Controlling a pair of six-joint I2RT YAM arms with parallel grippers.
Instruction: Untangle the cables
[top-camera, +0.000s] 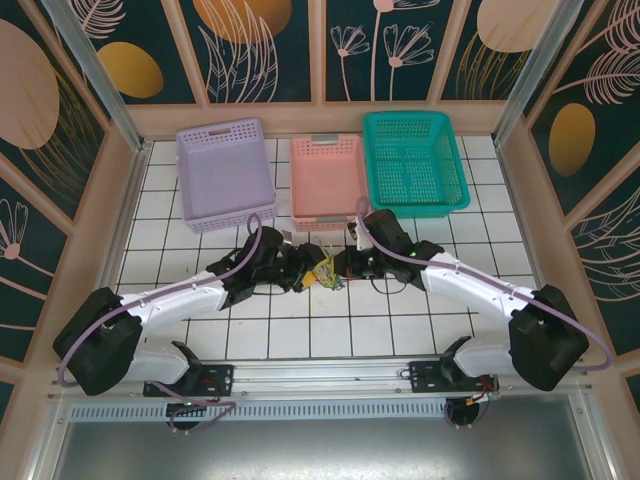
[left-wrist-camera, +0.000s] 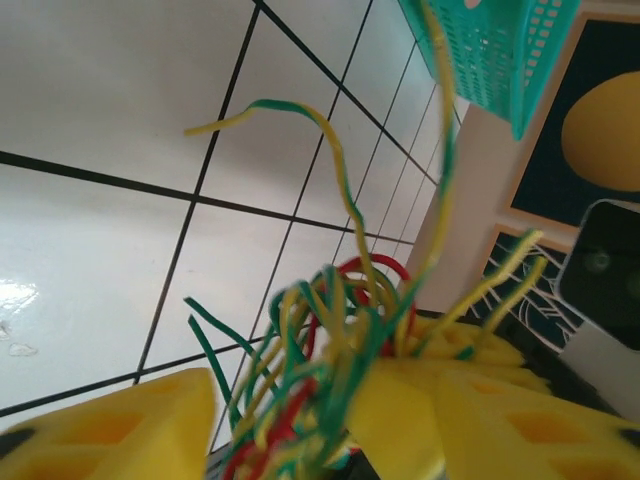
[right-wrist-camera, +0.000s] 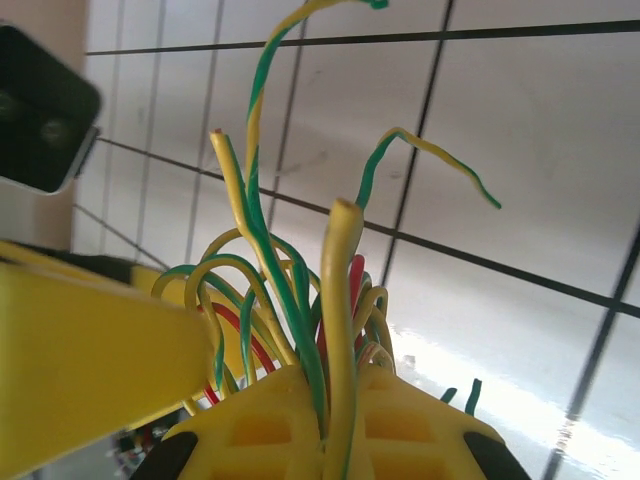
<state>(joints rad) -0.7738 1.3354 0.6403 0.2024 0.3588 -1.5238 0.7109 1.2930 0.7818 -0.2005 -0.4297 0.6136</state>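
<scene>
Cables (top-camera: 328, 272) | top: one yellow-green clump mid-worktop (top-camera: 300, 335), between both arms | left wrist: left fingers (left-wrist-camera: 110, 430) apart, knot loose in the gap | right wrist: right fingers (right-wrist-camera: 215, 440) pinched on several strands | progress: nothing separated yet, judged early

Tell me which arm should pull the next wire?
Probably left. The right gripper is shut on the cables, anchoring them; the left gripper is open among them, free to grab one.
</scene>
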